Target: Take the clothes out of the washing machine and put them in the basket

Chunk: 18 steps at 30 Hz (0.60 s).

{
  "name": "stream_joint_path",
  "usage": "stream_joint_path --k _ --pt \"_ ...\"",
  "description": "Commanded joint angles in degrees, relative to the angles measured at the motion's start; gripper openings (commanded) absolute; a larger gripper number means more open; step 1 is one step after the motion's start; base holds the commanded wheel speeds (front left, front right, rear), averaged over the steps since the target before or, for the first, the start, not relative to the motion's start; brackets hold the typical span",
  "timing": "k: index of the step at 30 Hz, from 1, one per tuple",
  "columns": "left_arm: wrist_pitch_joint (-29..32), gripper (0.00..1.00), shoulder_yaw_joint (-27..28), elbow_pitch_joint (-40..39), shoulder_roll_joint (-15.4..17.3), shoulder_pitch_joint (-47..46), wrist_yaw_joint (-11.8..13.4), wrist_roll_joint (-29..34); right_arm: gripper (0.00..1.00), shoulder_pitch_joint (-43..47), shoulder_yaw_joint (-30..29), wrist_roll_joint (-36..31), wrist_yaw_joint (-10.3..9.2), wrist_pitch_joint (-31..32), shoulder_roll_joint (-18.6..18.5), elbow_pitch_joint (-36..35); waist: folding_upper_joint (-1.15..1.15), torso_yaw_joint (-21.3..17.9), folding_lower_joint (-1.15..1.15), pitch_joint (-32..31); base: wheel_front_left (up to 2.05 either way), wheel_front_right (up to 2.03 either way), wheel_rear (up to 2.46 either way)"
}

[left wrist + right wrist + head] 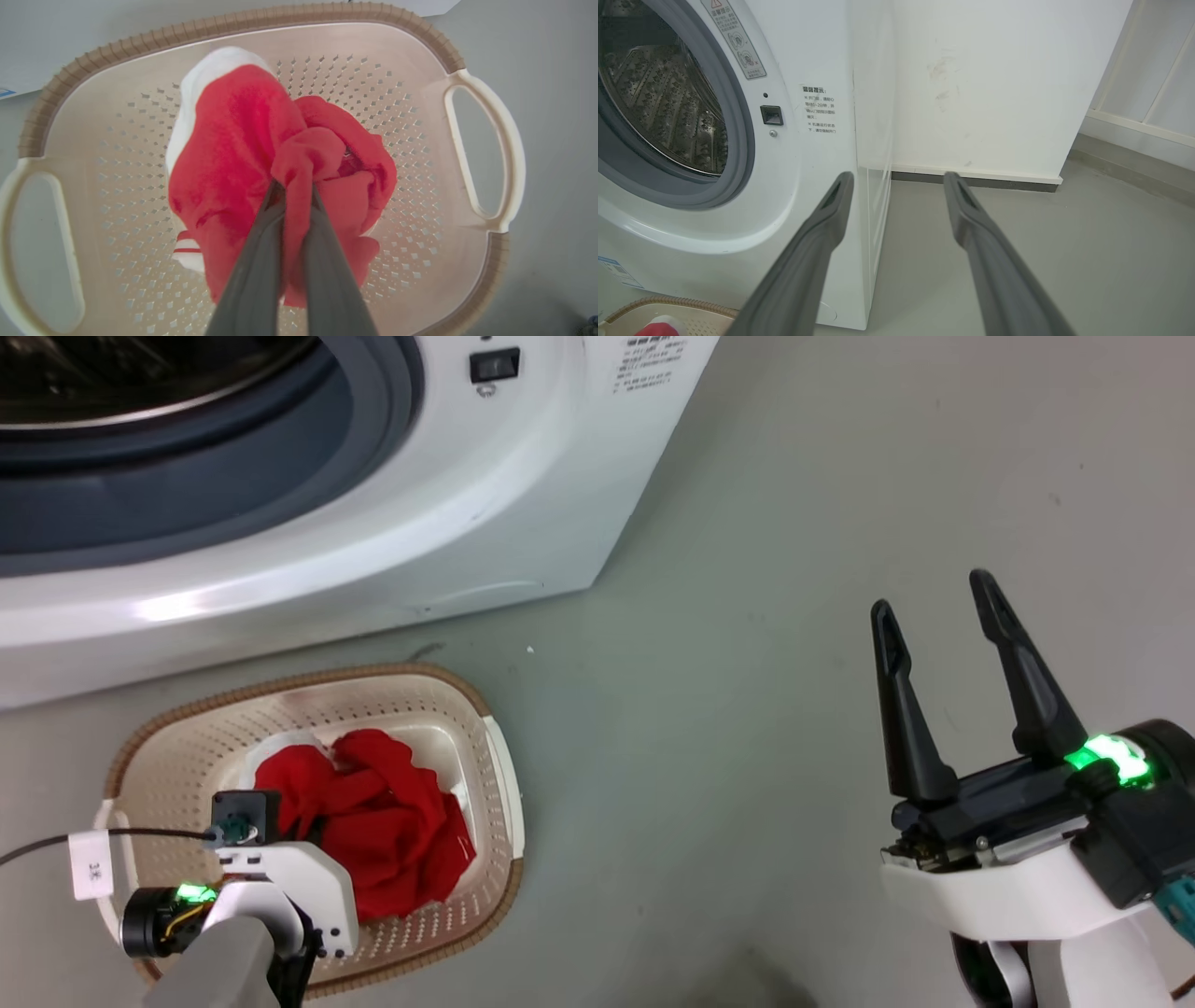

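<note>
While your left claw [292, 186] pinches a fold of the red clothes [233, 149] between closed fingers [261, 261], the rest of the bundle sits just past its fingertips, inside the basket [364, 42] that surrounds it. Your right claw [932, 593] is spread wide with nothing between its fingers, over bare floor [747, 709]; the washing machine [808, 200] stands ahead of it, to its left.

Your left gripper [292, 189] rose from the bottom centre of the left wrist view, jaws pinched together on the clothes [233, 140]. Your right gripper [934, 602] sat at the lower right of the head view, fingers pointing up-frame, jaws spread wide and empty.
</note>
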Motion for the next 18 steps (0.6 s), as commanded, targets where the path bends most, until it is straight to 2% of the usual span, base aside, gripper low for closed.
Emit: stream_joint_path --k 1,7,17,18 --pt "0.03 0.0 -0.1 1.76 -0.16 -1.78 -0.35 0.34 1.0 -1.38 -0.03 0.31 -0.02 -0.13 0.04 -0.39 0.0 -0.55 -0.01 2.92 0.0 0.0 0.0" --pt "0.79 0.0 0.28 8.02 0.23 -5.93 -0.01 -0.25 1.0 -3.62 -0.48 1.24 -0.02 -0.13 0.03 -1.1 0.0 -1.21 -0.01 7.08 0.0 0.0 0.0" --pt "0.81 0.0 0.53 10.83 0.83 -9.99 1.3 -0.56 1.0 -5.61 -1.03 2.17 -0.02 -0.13 0.03 -2.16 0.0 -1.77 -0.01 11.36 0.0 0.0 0.0" --pt "0.8 0.08 0.47 10.97 0.85 -10.14 1.39 -0.52 1.0 -5.74 -0.97 2.23 -0.02 -0.13 0.03 -2.09 0.0 -1.79 -0.01 11.37 0.0 0.0 0.0"
